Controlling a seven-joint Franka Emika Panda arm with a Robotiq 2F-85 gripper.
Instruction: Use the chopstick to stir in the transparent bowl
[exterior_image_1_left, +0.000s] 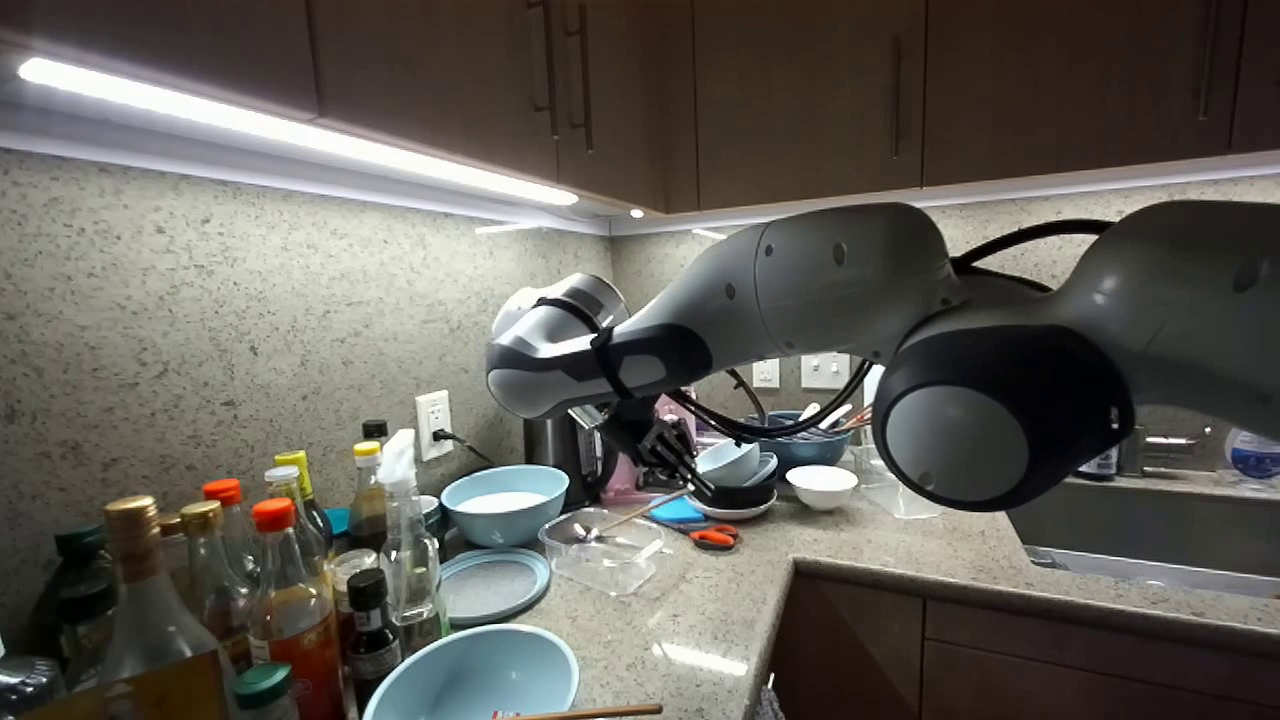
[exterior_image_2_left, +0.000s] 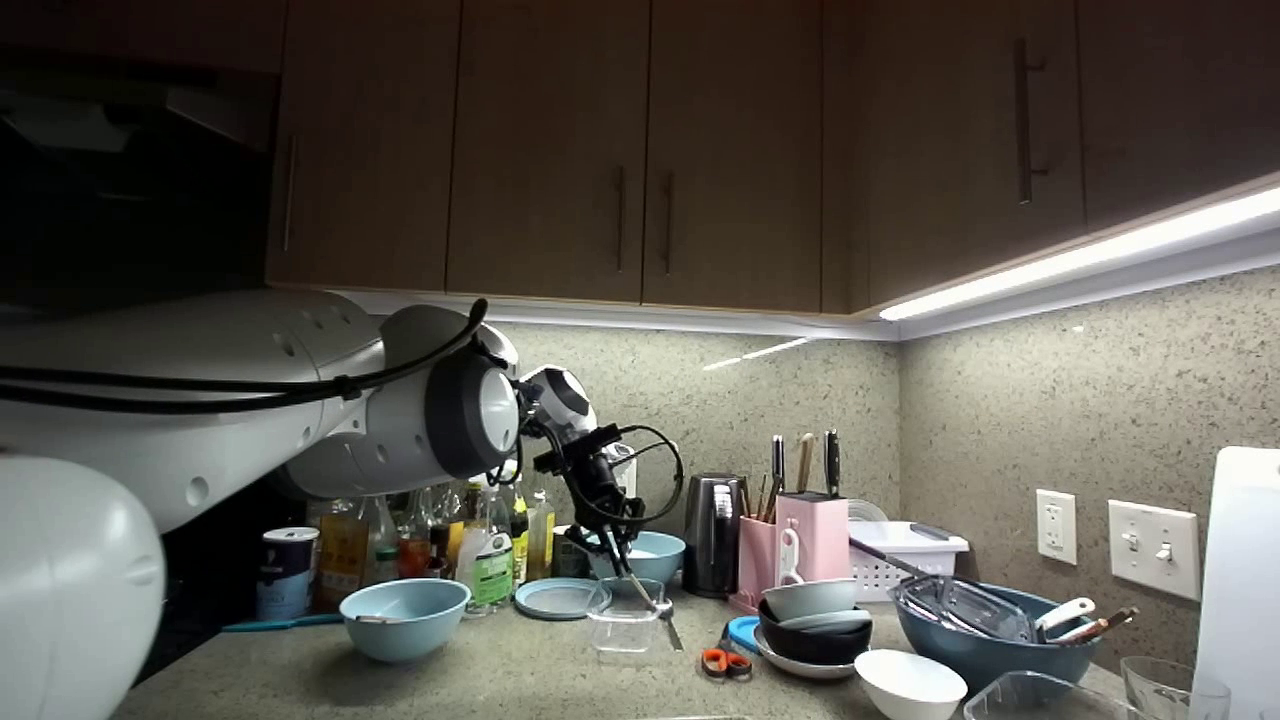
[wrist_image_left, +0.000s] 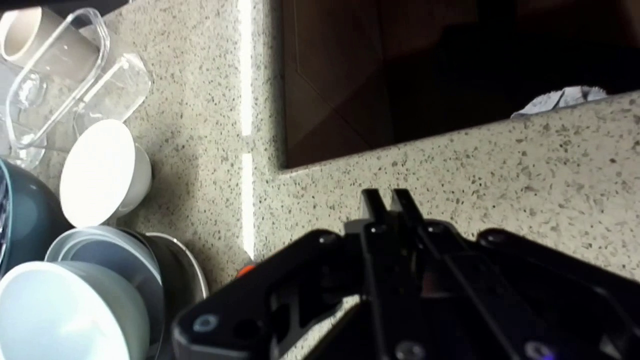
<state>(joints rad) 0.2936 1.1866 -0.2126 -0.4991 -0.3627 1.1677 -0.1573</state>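
Observation:
The transparent bowl (exterior_image_1_left: 562, 538) sits on the counter by the wall; it also shows in an exterior view (exterior_image_2_left: 612, 597). It is a clear rectangular container (exterior_image_1_left: 632, 578), so its edge is hard to tell. A wooden chopstick (exterior_image_1_left: 642, 510) slants from my gripper (exterior_image_1_left: 694, 484) down into the bowl; it also shows in an exterior view (exterior_image_2_left: 642, 592). My gripper's fingers (wrist_image_left: 386, 196) are nearly together in the wrist view, with a narrow gap. They look shut on the chopstick's upper end, which the fingers hide. The bowl is out of the wrist view.
A light-blue bowl (exterior_image_1_left: 505, 505) and lid (exterior_image_1_left: 495, 585) stand beside the bowl. Orange-handled scissors (exterior_image_1_left: 714, 537), stacked bowls (exterior_image_2_left: 815, 630) and a white bowl (exterior_image_1_left: 822, 487) lie toward the corner. Bottles (exterior_image_1_left: 290, 590) line the wall. Another blue bowl (exterior_image_1_left: 470, 680) holds a chopstick (exterior_image_1_left: 600, 712).

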